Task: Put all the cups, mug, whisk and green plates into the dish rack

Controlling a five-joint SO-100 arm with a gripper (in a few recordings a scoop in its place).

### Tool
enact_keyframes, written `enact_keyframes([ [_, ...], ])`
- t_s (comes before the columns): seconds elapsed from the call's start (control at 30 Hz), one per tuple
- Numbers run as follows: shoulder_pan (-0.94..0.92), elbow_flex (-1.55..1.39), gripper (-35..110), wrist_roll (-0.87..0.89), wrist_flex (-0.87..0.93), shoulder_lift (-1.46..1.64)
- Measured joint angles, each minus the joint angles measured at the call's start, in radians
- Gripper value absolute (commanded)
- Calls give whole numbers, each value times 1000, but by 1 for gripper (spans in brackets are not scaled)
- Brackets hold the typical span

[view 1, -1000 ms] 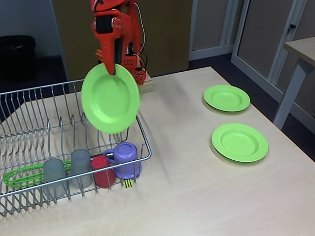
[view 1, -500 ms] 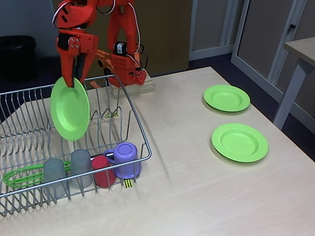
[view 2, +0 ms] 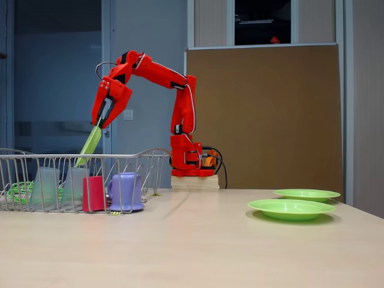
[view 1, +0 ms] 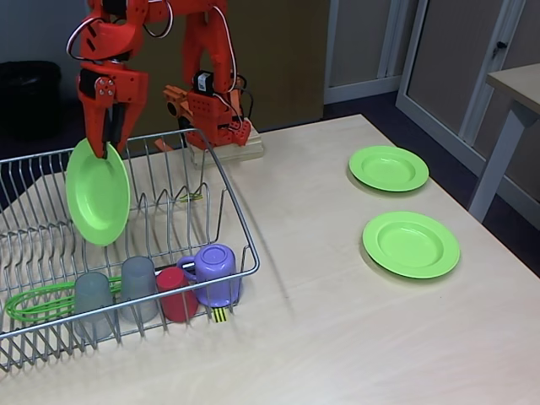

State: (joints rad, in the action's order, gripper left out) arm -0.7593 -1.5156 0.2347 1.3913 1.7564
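Claw (view 1: pixel 104 143) grasping plate (view 1: pixel 98 192) by rim, tilted over rack (view 1: pixel 228 215) left side, maybe touching prongs; two plates (view 1: pixel 411 244) on tabletop (view 1: pixel 337 337) right.

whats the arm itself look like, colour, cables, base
The arm is bright orange-red plastic with black motor blocks at the joints. Its gripper has two tapering orange-red fingers. Thin white and black cables loop along it, and its base stands on a pale block.
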Motion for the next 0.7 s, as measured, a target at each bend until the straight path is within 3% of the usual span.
enact_keyframes([
  [0.7,51,54,0,17,66,5],
])
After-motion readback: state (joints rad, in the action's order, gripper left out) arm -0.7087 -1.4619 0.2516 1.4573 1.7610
